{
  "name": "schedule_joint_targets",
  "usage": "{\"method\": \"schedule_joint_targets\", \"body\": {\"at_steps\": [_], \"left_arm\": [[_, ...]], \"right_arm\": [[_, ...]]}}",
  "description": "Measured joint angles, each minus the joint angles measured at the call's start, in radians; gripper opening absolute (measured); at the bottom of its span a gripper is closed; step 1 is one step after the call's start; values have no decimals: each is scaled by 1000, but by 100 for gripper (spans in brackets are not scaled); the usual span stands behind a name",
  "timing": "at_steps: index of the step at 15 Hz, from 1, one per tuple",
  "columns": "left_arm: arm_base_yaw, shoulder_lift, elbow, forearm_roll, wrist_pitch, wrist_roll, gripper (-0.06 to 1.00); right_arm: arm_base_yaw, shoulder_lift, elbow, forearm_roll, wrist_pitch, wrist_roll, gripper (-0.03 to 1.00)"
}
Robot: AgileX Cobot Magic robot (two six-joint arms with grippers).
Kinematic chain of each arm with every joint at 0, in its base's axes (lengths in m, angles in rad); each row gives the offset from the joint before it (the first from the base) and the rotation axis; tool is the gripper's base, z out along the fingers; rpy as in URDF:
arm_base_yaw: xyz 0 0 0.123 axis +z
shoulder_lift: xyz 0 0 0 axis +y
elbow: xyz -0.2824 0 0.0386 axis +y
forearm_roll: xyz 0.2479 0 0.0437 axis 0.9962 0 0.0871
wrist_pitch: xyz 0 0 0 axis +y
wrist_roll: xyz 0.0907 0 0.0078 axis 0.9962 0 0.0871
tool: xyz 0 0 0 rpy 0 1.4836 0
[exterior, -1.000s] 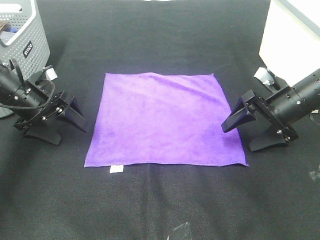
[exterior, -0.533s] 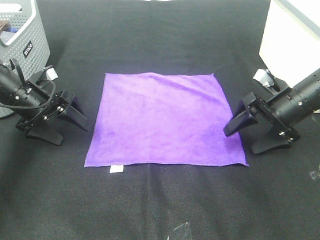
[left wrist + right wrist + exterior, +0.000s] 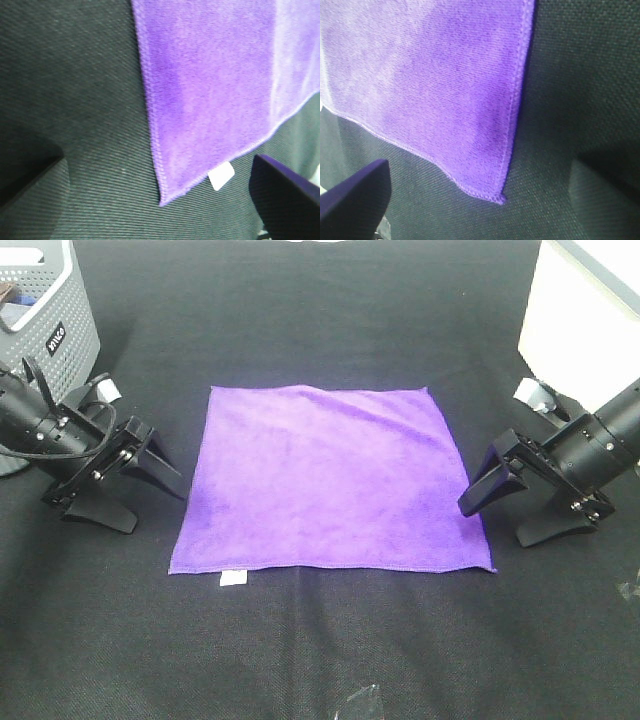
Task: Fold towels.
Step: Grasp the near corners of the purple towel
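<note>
The purple towel (image 3: 325,480) lies flat and spread on the black table, with its white tag (image 3: 232,578) at the front left corner. My left gripper (image 3: 155,508) is open and empty, low over the table just left of the towel's left edge. My right gripper (image 3: 495,525) is open and empty, just right of the towel's front right part. The left wrist view shows the tagged corner (image 3: 221,177) between the open fingers (image 3: 285,195). The right wrist view shows the towel's front right corner (image 3: 500,199) between the open fingers (image 3: 355,200).
A grey perforated basket (image 3: 40,320) stands at the back left. A white box (image 3: 580,320) stands at the back right. A small clear scrap (image 3: 360,702) lies at the table's front edge. The table cover (image 3: 320,640) is black cloth.
My right gripper has shifted a little right and toward the front, away from the towel's edge. My left gripper has edged slightly toward the towel. The towel has not moved.
</note>
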Motion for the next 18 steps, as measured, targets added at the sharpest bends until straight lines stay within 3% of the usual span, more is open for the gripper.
{"method": "schedule_joint_targets", "body": {"at_steps": [9,11,13,15,18], "left_arm": [[0,6,-3,-7,12,-2,90],[-39,7,-3,-7,8,-16,90],[-135,8,-3,-27,-24,-20,88],[-200,9,-3,-58,-75,-23,83],[-247,13,-3,-83,-126,-23,74]], "right_arm": [[0,9,-2,29,6,12,93],[0,14,-5,53,6,20,91],[5,51,-5,140,13,21,85],[51,81,-10,177,12,19,71],[156,87,-10,186,-35,18,60]]}}
